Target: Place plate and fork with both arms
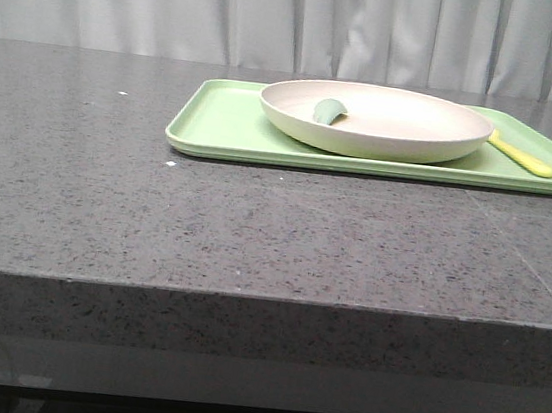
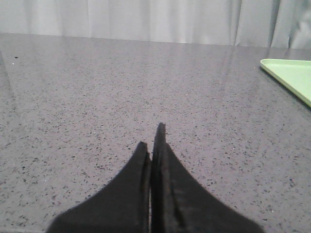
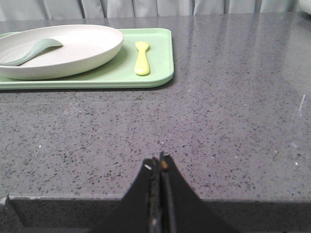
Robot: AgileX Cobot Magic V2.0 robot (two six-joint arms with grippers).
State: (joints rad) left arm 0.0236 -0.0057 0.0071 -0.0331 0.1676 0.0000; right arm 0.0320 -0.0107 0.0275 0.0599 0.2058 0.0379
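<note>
The cream plate [image 1: 375,121] sits on a light-green tray [image 1: 221,124] at the back right of the table. It also shows in the right wrist view [image 3: 63,51]. The pale-yellow fork [image 1: 522,155] lies on the tray just right of the plate, and in the right wrist view [image 3: 142,58] too. Neither gripper shows in the front view. My left gripper [image 2: 153,138] is shut and empty above bare table, left of the tray corner [image 2: 291,75]. My right gripper [image 3: 160,160] is shut and empty near the table's front edge, well short of the tray.
A grey-green spoon-like utensil [image 1: 327,110] lies inside the plate, seen also in the right wrist view [image 3: 30,51]. The grey speckled table [image 1: 254,224] ends in a front edge [image 1: 245,298]. A grey curtain hangs behind.
</note>
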